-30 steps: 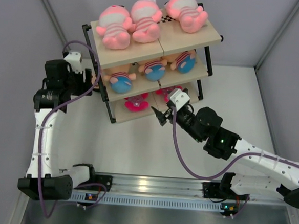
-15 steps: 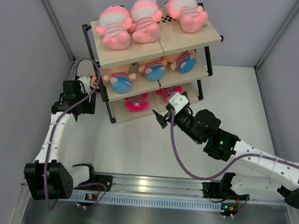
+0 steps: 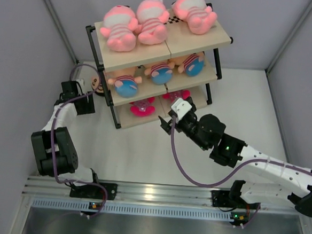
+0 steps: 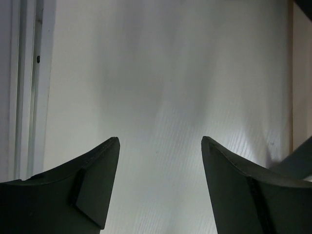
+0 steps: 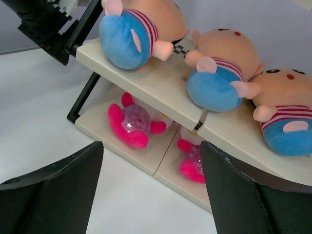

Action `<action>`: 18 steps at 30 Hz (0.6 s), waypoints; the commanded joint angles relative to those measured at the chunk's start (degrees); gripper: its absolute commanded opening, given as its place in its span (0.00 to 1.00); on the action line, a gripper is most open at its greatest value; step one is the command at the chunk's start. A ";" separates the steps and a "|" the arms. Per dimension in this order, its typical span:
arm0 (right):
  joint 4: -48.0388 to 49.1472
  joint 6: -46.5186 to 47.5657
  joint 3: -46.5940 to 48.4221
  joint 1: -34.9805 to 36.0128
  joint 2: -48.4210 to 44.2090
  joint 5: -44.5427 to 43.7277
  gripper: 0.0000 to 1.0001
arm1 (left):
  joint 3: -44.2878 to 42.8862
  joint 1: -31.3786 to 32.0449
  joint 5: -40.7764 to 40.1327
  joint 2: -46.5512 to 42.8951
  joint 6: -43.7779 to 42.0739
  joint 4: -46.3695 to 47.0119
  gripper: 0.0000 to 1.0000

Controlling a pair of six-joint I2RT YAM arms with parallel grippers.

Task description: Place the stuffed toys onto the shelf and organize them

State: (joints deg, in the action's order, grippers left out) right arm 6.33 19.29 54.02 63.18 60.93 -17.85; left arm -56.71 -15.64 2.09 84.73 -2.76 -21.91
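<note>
Both arms stand empty-handed by the filled three-tier rack of cream boards on a black frame (image 3: 182, 45).

Three pink striped plush dolls (image 3: 150, 21) lie along its top board, three peach-skinned boy dolls in blue bottoms (image 5: 217, 78) on the middle one, and two bright magenta plush toys (image 5: 132, 124) on the bottom. The right gripper (image 5: 151, 146) faces the lower tiers with its fingers spread and nothing between them. The left gripper (image 4: 160, 141), just left of the rack, gapes over the white table (image 3: 142, 153).
</note>
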 commanded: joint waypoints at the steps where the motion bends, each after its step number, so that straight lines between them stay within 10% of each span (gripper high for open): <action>1: -0.09 0.93 2.23 -0.69 1.30 0.53 0.81 | -4.37 -0.18 -0.15 2.89 5.83 8.54 0.74; 18: -0.53 2.68 2.58 -2.18 4.72 0.27 0.81 | -22.56 -0.18 5.82 25.66 13.05 9.87 0.57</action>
State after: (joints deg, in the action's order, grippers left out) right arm 4.99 21.41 54.04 62.04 64.31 -17.54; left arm -75.94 -15.70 5.91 109.16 8.78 -14.57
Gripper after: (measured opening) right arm 0.809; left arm 0.592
